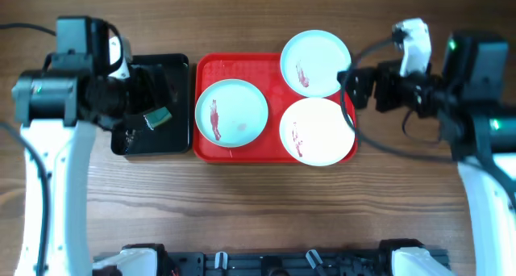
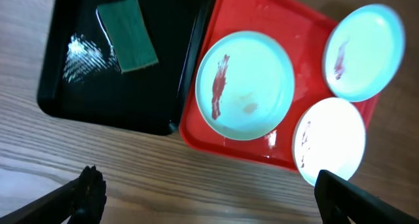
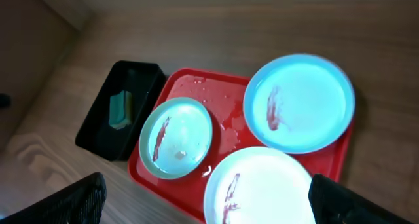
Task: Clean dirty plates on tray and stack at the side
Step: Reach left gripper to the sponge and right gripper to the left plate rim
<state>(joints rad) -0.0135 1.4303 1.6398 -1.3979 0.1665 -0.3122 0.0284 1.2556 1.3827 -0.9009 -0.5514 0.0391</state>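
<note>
Plates first: where do they lie? my colleague asks on the line.

I answer: All three lie on the red tray, and the tray sits on the wooden counter. The first aqua plate is at the tray's left end. The second aqua plate is at the far right corner, and its rim goes out over the tray's far edge. The white plate is at the near right corner, rim to rim with the second one. I cannot tell if these two touch.

Are they clean?

No. Each one carries a reddish-brown smear on its face.

And what is beside the tray?

A black tray stands just beside its left edge. A green sponge lies inside it, alone.

Tell me about the grippers.

The left gripper hangs above the black tray. Its jaws are wide apart and I see nothing between them. The right gripper is up over the right side of the red tray, looking down on all three plates. Its jaws are also spread wide and it holds nothing.
</note>
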